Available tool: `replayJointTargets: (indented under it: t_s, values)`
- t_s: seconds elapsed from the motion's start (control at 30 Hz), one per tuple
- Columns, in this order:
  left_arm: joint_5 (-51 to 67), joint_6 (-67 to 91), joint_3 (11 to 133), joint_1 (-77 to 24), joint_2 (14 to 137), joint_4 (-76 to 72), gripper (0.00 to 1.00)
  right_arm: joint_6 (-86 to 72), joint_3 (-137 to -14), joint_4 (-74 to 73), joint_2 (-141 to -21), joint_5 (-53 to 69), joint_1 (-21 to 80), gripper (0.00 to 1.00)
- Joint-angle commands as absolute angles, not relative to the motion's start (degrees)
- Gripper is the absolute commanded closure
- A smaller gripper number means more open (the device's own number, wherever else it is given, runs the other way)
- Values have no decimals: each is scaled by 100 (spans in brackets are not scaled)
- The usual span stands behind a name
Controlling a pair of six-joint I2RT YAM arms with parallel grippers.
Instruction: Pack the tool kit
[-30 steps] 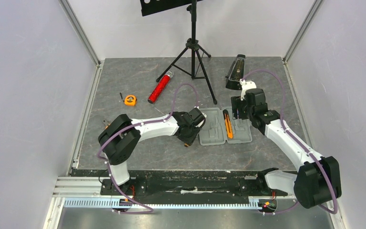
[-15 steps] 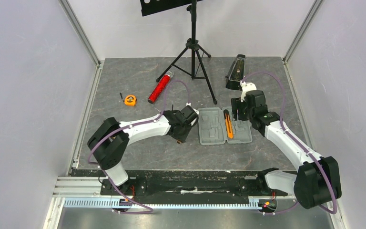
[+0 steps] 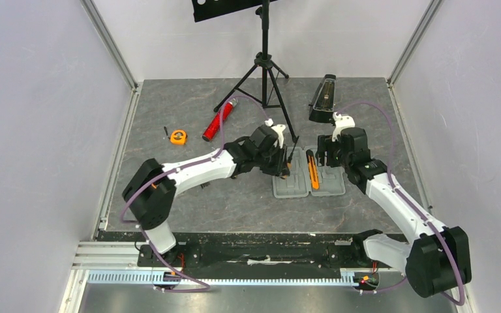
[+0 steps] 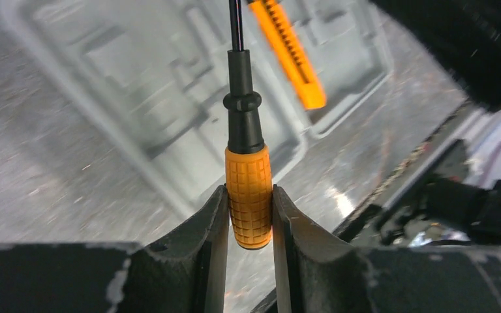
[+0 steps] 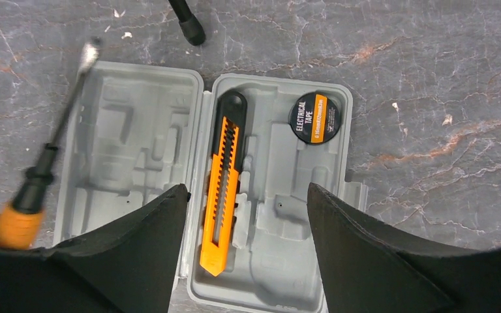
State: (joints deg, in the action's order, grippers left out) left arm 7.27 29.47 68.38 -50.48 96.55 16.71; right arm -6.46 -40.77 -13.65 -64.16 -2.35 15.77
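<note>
Pretty sure this is a robotics lab cell, not anyone's home or workshop. The black tripod stand (image 3: 264, 72) sits at the back of a dark marbled tabletop (image 3: 169, 124). Blank pale panels (image 3: 39, 130) on aluminium posts (image 3: 109, 42) box it in on either side of the tripod. Well in front of the tripod, two white robot arms (image 3: 196, 171) trailing purple cables (image 3: 365, 103) are mounted at the near edge, by a slotted metal rail (image 3: 235, 278).

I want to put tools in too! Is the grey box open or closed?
Open. The grey box lies flat, both halves spread, with the orange knife and tape roll showing inside.
</note>
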Motion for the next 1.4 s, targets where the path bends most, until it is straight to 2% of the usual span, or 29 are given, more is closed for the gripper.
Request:
replayJointTargets:
  t_s: [0.0, 0.17, 0.5, 0.93, 1.13, 1.37]
  values:
    - [1438, 4108, 7244, -5030, 10129, 714, 88, -764, -3987, -1073, -6077, -145, 1529, 30]
    - [1369, 5303, 7078, -4913, 10320, 29, 81, -804, -3964, -1075, -5931, -81, 1499, 29]
    - [1315, 6740, 6813, -4982, 10659, -517, 88, -920, -3930, -956, -6019, 426, 1493, 29]
    - [2003, 7265, 6857, -5036, 11409, -773, 87, -985, -3805, -795, -6274, 925, 1494, 28]
    - [2067, 7361, 6768, -5036, 11419, -870, 69, -992, -3814, -760, -6382, 1054, 1494, 28]
    - [1852, 7239, 6667, -5039, 11154, -826, 40, -980, -3882, -775, -6457, 1173, 1494, 28]
